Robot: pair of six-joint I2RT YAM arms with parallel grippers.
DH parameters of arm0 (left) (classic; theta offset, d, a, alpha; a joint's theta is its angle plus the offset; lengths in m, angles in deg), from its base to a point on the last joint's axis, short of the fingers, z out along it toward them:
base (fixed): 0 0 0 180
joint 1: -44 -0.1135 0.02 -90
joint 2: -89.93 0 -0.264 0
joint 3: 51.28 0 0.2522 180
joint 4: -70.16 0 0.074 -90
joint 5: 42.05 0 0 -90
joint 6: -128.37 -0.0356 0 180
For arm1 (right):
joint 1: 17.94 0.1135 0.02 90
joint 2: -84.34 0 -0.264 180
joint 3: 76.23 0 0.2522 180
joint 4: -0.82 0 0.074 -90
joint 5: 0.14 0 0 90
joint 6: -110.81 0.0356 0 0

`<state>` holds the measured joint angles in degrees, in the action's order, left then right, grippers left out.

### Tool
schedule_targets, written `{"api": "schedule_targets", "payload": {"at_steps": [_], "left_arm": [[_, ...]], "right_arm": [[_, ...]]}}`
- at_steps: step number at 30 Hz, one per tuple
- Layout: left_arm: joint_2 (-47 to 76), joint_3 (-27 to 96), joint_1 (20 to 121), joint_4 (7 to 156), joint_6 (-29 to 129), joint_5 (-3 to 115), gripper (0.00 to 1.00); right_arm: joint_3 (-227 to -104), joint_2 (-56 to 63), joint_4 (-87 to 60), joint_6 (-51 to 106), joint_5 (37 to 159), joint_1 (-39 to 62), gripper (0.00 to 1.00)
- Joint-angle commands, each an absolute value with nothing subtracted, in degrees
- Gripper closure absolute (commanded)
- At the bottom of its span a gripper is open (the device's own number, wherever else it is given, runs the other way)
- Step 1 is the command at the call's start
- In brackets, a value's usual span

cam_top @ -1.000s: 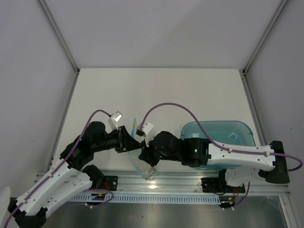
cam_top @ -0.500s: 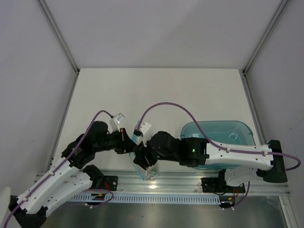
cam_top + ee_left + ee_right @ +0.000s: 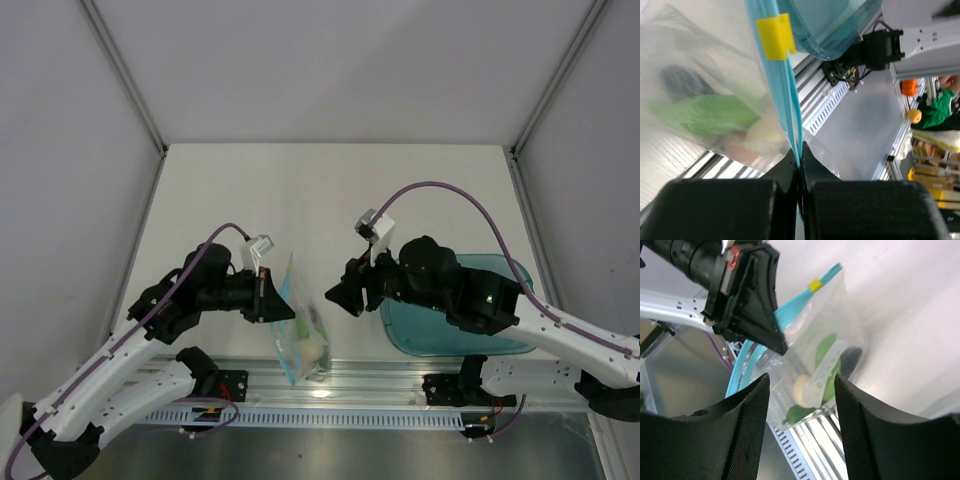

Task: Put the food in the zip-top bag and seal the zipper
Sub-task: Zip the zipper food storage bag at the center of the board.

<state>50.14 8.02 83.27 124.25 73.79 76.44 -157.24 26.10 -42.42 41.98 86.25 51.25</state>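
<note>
The clear zip-top bag (image 3: 303, 338) hangs over the table's near edge, and its light blue zipper (image 3: 785, 95) carries a yellow slider (image 3: 775, 36). My left gripper (image 3: 800, 152) is shut on the zipper strip; in the top view the left gripper (image 3: 272, 299) sits at the bag's left edge. Inside the bag the food shows: a green piece (image 3: 705, 115), a cream egg (image 3: 765, 137), something pink (image 3: 735, 148) and a dark eggplant (image 3: 680, 82). My right gripper (image 3: 338, 293) hangs open to the right of the bag, apart from it. In the right wrist view the right gripper (image 3: 801, 385) frames the bag (image 3: 825, 350).
A translucent teal tray (image 3: 450, 338) stands at the near right, partly under my right arm. An aluminium rail (image 3: 400, 372) runs along the table's near edge, under the bag's lower end. Grey walls enclose the table on three sides.
The right gripper has opened, let go of the bag and drawn back to the right. The left gripper has closed on the zipper strip. The bag still hangs over the table edge.
</note>
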Motion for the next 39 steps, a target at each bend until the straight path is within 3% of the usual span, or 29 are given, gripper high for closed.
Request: {"api": "schedule_targets", "payload": {"at_steps": [1,7,14,22,33,39], "left_arm": [[50.6,12.1,83.5,125.7,67.9,81.7,0.99],[52.1,14.8,83.4,125.8,64.7,90.9,0.99],[55.4,15.2,83.4,123.0,63.9,101.1,1.00],[57.8,14.3,83.5,120.6,65.2,108.4,0.99],[59.3,14.3,83.6,119.5,66.3,112.0,0.99],[59.8,14.3,83.6,120.3,66.4,112.5,0.99]], "right_arm": [[-156.1,26.9,-42.8,38.7,94.6,47.6,0.44],[-156.2,26.9,-41.9,34.8,100.8,46.0,0.48],[-157.5,25.4,-39.5,30.1,117.4,46.0,0.47],[-159.0,26.2,-37.2,26.1,122.3,46.0,0.46],[-167.2,16.3,-37.0,20.2,128.6,43.3,0.48],[-173.0,11.7,-38.3,17.0,138.4,40.0,0.47]]}}
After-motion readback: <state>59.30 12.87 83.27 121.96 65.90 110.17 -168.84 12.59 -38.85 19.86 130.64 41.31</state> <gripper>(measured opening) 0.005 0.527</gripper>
